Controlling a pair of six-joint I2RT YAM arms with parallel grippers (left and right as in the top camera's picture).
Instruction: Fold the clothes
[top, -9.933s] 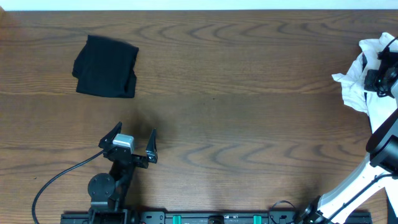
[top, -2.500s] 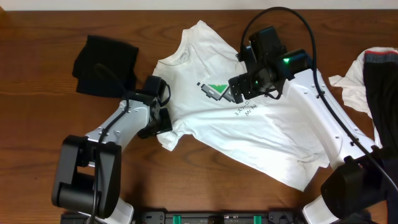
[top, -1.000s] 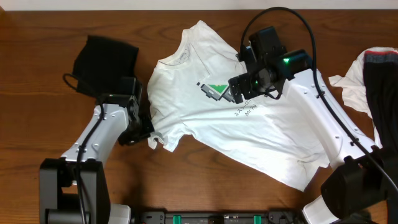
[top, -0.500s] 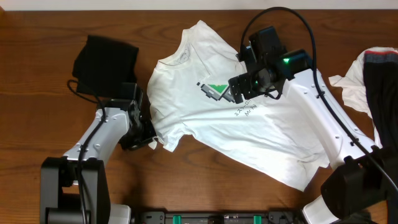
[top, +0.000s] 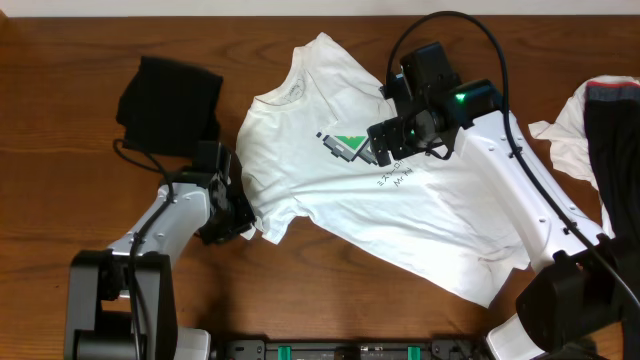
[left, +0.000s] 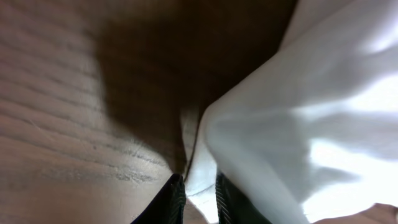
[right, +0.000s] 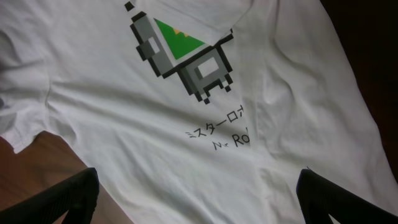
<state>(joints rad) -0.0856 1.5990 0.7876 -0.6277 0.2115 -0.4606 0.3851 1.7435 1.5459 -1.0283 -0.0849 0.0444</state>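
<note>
The left gripper (left: 200, 196) is at the left sleeve (top: 268, 222) of the white T-shirt (top: 400, 220), its two fingers drawn nearly together with the sleeve's thin white hem pinched between them. The right gripper (right: 208, 194) hovers over the shirt's chest with its fingers spread wide and nothing between them. The shirt lies face up and rumpled on the wooden table (top: 330, 300), collar toward the far edge, hem toward the near right. Well to the shirt's right lies a heap of white-and-dark clothes (top: 590, 130). Just off its left shoulder lies a folded black garment (top: 168, 105). On the chest is a green-and-grey pixel print (right: 180, 53). Below it, grey lettering (right: 217, 127) reads "ミスターロ" and then "Mr. Ro", both lines cut off by a fold.
</note>
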